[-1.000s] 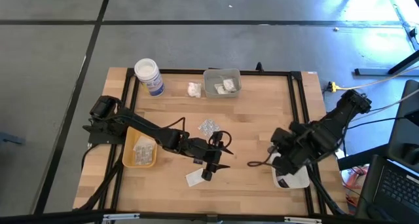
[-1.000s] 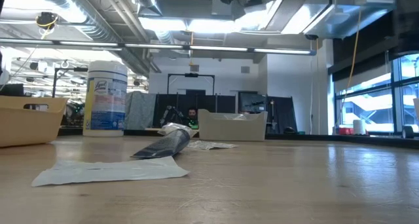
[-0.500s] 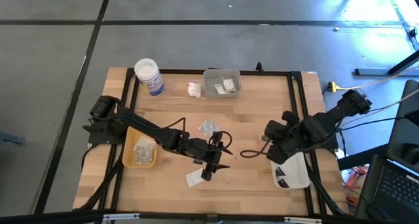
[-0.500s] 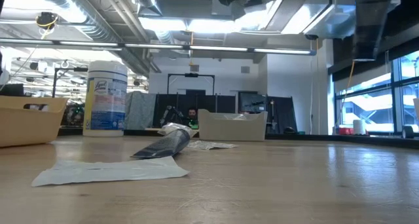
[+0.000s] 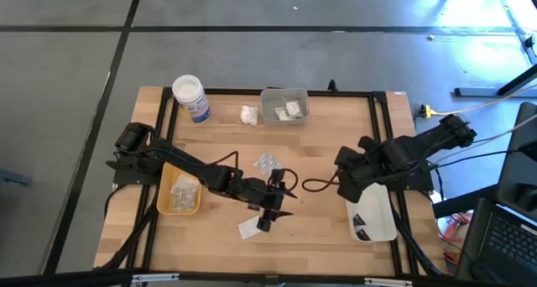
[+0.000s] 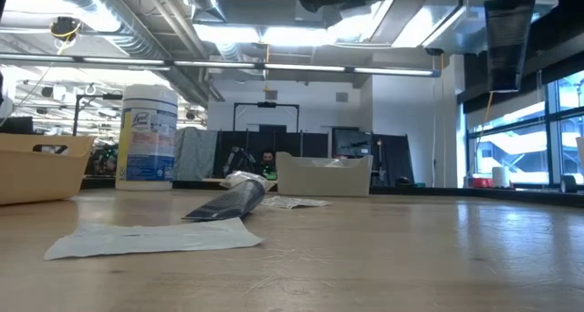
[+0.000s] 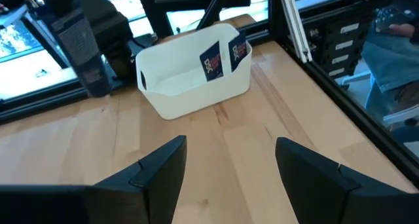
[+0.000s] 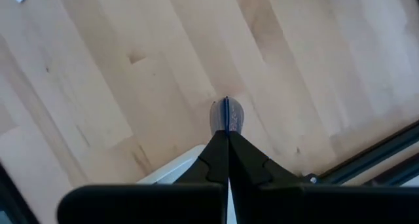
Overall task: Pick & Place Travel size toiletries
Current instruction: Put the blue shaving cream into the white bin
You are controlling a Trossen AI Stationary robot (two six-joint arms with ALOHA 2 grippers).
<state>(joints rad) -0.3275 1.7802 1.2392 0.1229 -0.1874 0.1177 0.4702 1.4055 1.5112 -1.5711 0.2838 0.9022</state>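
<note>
In the low view a dark tube (image 6: 228, 201) lies on the table behind a flat white sachet (image 6: 155, 237), which the high view also shows (image 5: 249, 228). A clear blister pack (image 5: 267, 162) and a white lumpy packet (image 5: 248, 114) rest on the wood. My left gripper (image 5: 270, 210) (image 7: 229, 145) hangs open above the tube and sachet, touching nothing. My right gripper (image 5: 342, 182) (image 8: 226, 133) is shut on another dark tube, over bare wood left of the white tray (image 5: 379, 211). That tray holds small dark wedges (image 7: 222, 56).
A big white jar (image 5: 190, 98) stands at the far left. A clear tray (image 5: 284, 106) with packets sits at the far middle, and a yellow tray (image 5: 179, 192) with packets by the left arm. A black frame rail (image 5: 382, 127) runs along the table's right side.
My right arm has swung away from above the white tray toward the table's left and far side, ending over bare wood near the middle. Its fingers stay shut. The left arm and all items but the held tube, which moved with the right arm, have kept still.
</note>
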